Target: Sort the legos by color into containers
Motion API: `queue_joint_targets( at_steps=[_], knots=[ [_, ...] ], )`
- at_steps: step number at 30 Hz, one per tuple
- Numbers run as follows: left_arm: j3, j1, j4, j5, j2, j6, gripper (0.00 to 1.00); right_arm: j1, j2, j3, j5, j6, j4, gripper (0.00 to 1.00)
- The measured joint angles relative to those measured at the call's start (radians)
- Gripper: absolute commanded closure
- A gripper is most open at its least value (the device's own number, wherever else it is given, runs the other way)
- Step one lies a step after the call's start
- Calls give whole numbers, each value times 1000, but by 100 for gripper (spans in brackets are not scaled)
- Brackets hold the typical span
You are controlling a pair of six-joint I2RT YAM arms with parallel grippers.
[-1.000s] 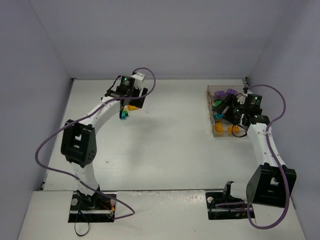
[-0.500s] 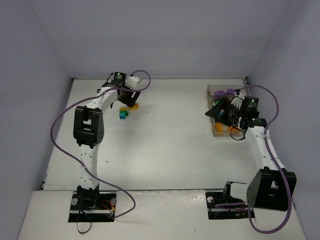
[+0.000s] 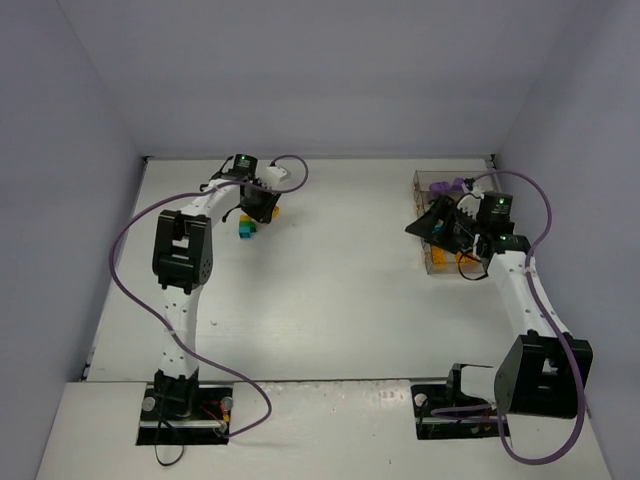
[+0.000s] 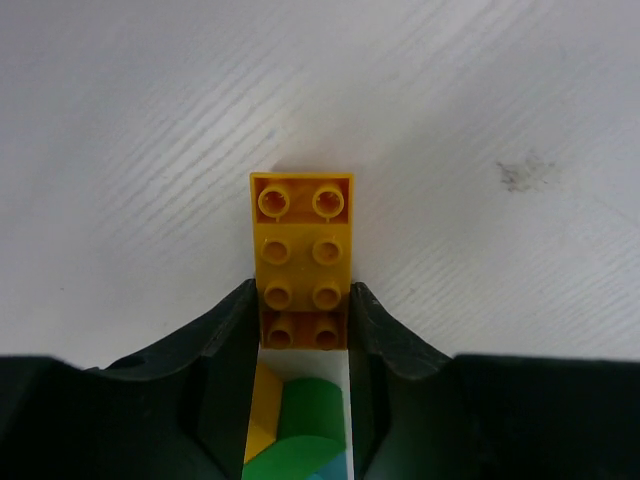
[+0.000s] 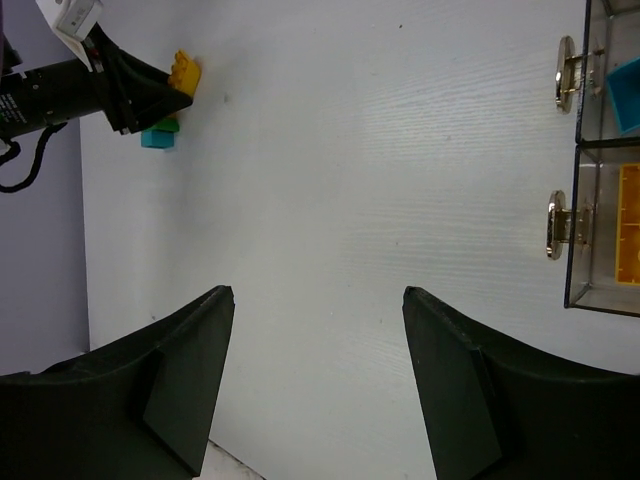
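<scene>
Here, containers (image 5: 577,250) hold orange lego (image 5: 630,225); teal lego (image 5: 625,92); perhaps purple (image 3: 452,185).

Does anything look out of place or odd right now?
Nothing spilled or damaged. The only strays: an orange lego gripped in the left tool, with another orange, a teal and a green lego beside it, far from the containers.

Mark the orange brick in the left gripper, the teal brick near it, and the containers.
orange brick (image 4: 302,255), left wrist view, studded top face.
teal brick (image 5: 158,139), right wrist view, its visible face.
containers (image 3: 431,179), top external view, bare far-left corner.
</scene>
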Motion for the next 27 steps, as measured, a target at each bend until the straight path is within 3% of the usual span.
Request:
queue_joint_targets(
  at_steps=[4,9,17,27],
  knots=[
    [-119,0,40,47,-74,-4,91,50,31,22,2,2,-1,35],
    [-347,-27,137,111,-303,-4,91,146,100,118,13,32,6,35],
    [-482,-204,291,185,-620,-40,91,331,229,263,32,80,46,35],
    [-568,-343,323,178,-717,-78,91,473,319,343,31,113,106,40]
  ],
)
